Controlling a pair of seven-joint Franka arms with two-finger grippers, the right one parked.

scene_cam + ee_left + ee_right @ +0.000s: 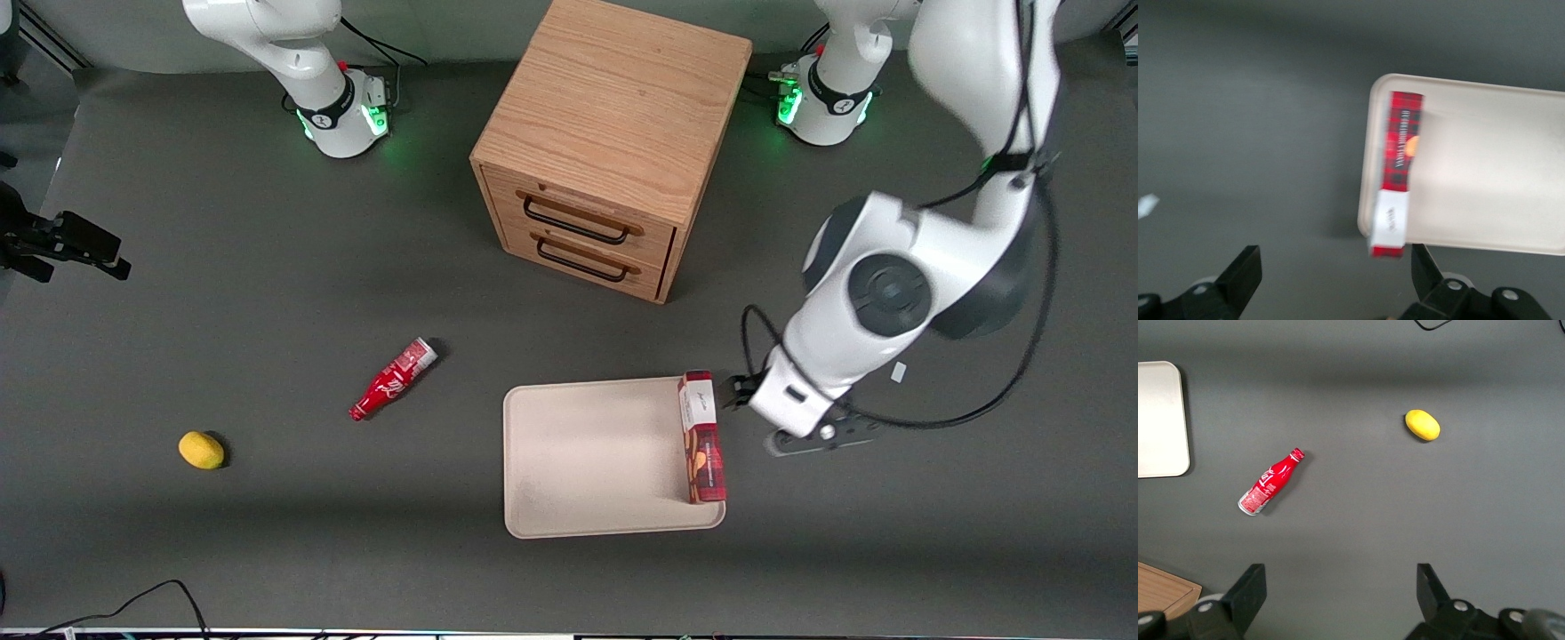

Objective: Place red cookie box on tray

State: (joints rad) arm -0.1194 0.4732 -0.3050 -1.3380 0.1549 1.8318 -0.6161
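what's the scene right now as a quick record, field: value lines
box: red cookie box lies along the tray's edge at the working arm's end, white end poking past the rim
tray: cream tray, otherwise bare
gripper: left gripper open, holding nothing, above the table beside the tray, apart from the box
cabinet: wooden cabinet, both drawers shut, farther from the front camera than the tray
bottle: red bottle on its side, toward the parked arm's end
lemon: lemon, farther that way

Wooden two-drawer cabinet [613, 142] upper centre of front view, both drawers shut. Red soda bottle [392, 380] lying on its side mid-frame. Yellow lemon [201, 450] lower, toward parked arm's end, well apart.
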